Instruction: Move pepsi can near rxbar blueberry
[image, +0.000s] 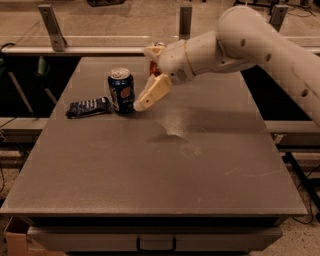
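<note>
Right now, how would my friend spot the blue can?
Look at the far left part of the grey table. The blue can stands upright there, between a flat dark snack bar on its left and the robot's pincer on its right. Only it is blue, round and silver-topped.

Lighting: dim, with a warm brownish cast throughout. Source: overhead. Table (150, 180): dull matte sheen, with a faint pale patch near the centre. Shadow: one soft dark smudge on the tabletop, below the gripper (141, 103), which hangs just right of the pepsi can (121, 91). Can top: small bright highlight. Far floor: paler band. Recesses beside the table: near black.
</note>
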